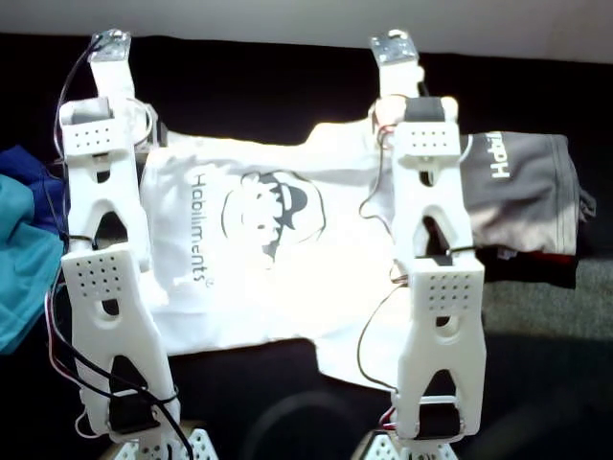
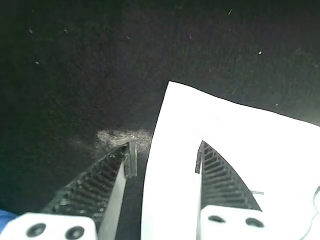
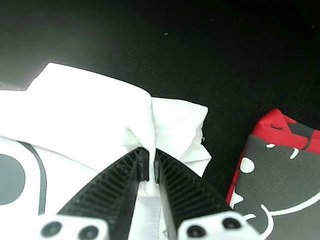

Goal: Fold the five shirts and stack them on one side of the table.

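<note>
White shirt (image 1: 259, 287) is spread flat on the black table (image 1: 239, 86). At its far edge a bunched fold is grasped by the clenched right gripper (image 3: 149, 162); the left gripper (image 2: 166, 149) is moving and opening, fingers straddling the far corner. That corner should be pinched fully first, then both sides lifted evenly so no skew is folded in. Beside it, a folded grey shirt (image 1: 522, 192) is stacked right; blue shirts (image 1: 24, 240) are heaped left.
</note>
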Action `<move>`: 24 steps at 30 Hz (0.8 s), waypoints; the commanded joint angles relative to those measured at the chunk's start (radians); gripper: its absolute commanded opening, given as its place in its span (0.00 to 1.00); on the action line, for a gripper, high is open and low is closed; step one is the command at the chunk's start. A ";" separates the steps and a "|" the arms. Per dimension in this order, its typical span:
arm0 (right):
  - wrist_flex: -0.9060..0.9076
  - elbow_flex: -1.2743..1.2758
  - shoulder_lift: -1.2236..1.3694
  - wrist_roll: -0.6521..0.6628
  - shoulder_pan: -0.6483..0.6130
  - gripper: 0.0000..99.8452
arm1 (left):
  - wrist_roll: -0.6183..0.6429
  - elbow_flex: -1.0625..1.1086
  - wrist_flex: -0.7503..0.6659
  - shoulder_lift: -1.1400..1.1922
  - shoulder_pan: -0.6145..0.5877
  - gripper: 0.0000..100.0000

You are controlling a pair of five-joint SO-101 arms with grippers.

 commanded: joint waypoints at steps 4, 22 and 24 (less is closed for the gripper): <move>-0.012 -0.041 -0.019 -0.003 -0.012 0.01 | 0.241 -0.038 -0.061 0.064 0.048 0.21; -0.001 -0.041 -0.019 -0.003 -0.007 0.01 | 0.203 -0.074 -0.206 0.186 0.059 0.16; 0.008 -0.042 -0.019 -0.003 -0.007 0.01 | 0.157 -0.074 -0.206 0.191 0.068 0.08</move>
